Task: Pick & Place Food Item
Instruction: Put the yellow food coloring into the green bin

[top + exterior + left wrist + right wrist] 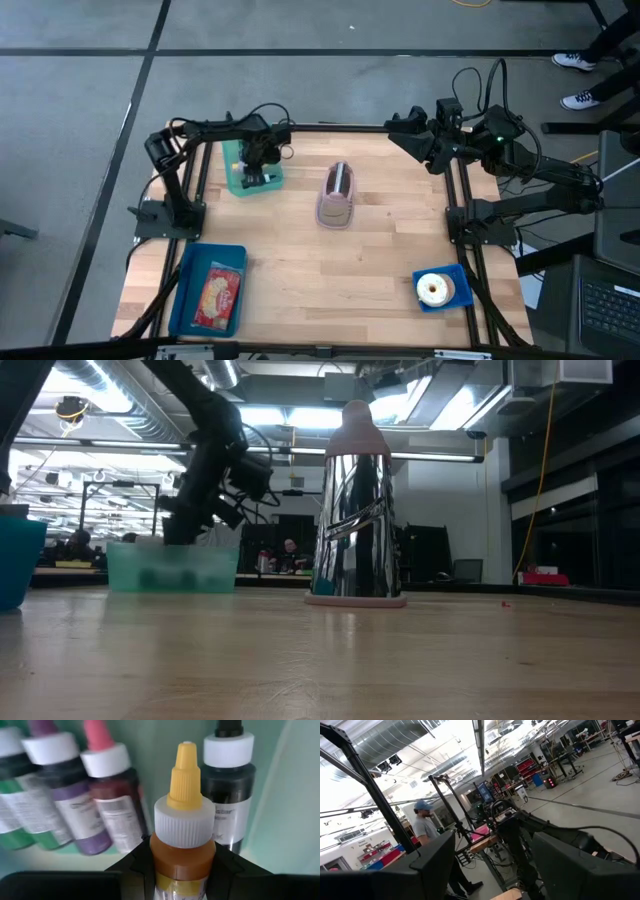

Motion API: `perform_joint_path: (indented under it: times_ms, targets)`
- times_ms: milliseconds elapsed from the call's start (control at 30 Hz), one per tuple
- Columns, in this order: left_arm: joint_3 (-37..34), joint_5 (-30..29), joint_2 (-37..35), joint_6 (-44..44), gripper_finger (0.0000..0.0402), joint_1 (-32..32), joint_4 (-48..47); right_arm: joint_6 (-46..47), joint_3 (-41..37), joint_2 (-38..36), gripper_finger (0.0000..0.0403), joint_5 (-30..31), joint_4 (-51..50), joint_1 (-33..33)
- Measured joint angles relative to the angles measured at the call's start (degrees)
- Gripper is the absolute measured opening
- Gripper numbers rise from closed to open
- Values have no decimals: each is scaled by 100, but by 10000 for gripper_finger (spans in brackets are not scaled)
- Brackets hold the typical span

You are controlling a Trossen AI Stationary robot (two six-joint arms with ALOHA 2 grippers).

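1. Nearest the left wrist camera we see the yellow-capped bottle (183,827) clamped between the left gripper's (183,870) dark fingers (131,865); they stand partly closed, pressing on the bottle's body just below the ribbed white collar.
2. We judge this bottle light and stiff, with a smooth labelled plastic wall that could slip, so our hold on the body under the collar looks like the sensible place; squeezing at the tapered yellow tip would be less secure.
3. Left to right behind it lie a green-labelled bottle (15,815), a purple bottle (62,795) and a red bottle (112,795); a black bottle (227,790) stands just beside the held one.
4. From above, all of these sit in the teal bin (238,172) at the table's (370,260) far left, where the left arm reaches down with its wrist bent over the bin.
5. A shiny grater (337,195) stands mid-table.
6. The right gripper (492,865) waits raised at the far right corner, fingers wide apart, holding nothing.
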Motion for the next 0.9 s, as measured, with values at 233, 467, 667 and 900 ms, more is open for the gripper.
perform_joint_path:
  times_ms: [233, 467, 667, 900]
  targets:
    - [-535, 70, -227, -211, 109, -36, 707, -2, 0, 0, 261, 16, 7, -4]
    - [-536, 237, -230, -138, 108, 3, 1408, 24, 0, 0, 261, 131, 7, -4]
    - [-536, 290, -206, -60, 108, 189, 1467, 38, 0, 0, 261, 219, -93, -4]
    - [-558, 371, -206, 4, 108, 325, 1460, 90, 0, 0, 261, 219, -118, -4]
